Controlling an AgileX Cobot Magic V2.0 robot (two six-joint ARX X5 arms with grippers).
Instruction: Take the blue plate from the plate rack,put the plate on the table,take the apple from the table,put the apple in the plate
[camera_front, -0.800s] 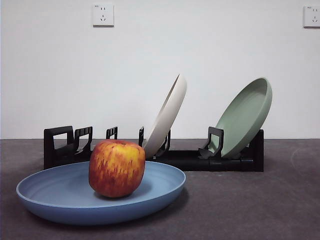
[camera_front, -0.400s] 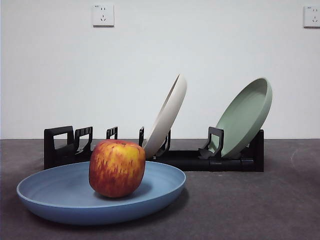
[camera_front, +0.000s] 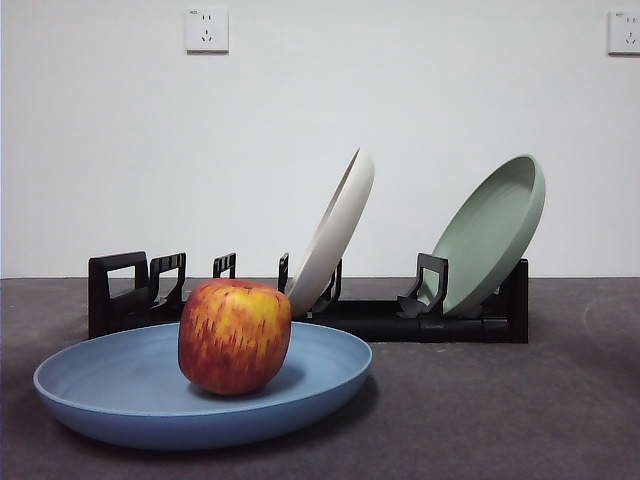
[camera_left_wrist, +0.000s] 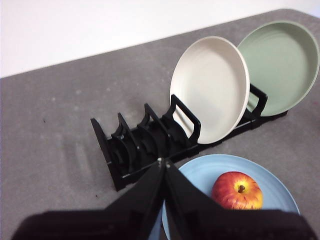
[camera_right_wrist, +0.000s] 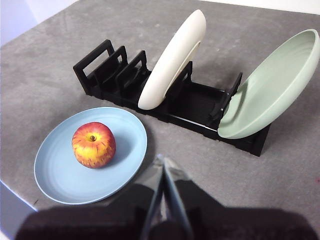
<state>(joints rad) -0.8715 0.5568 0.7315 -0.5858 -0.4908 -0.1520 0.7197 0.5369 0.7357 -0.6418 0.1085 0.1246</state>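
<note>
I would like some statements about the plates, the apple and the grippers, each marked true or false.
1. The apple lies in the blue plate. True.
2. The blue plate stands in the plate rack. False: it lies flat on the table.
3. Both grippers are shut. True: left gripper, right gripper.
4. The rack holds three plates. False: only the cream plate and the green plate.

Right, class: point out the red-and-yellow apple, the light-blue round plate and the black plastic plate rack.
red-and-yellow apple (camera_front: 234, 336): front view, middle of its near side.
light-blue round plate (camera_right_wrist: 64, 179): right wrist view, bare inner floor.
black plastic plate rack (camera_left_wrist: 131, 149): left wrist view, empty upright holders.
</note>
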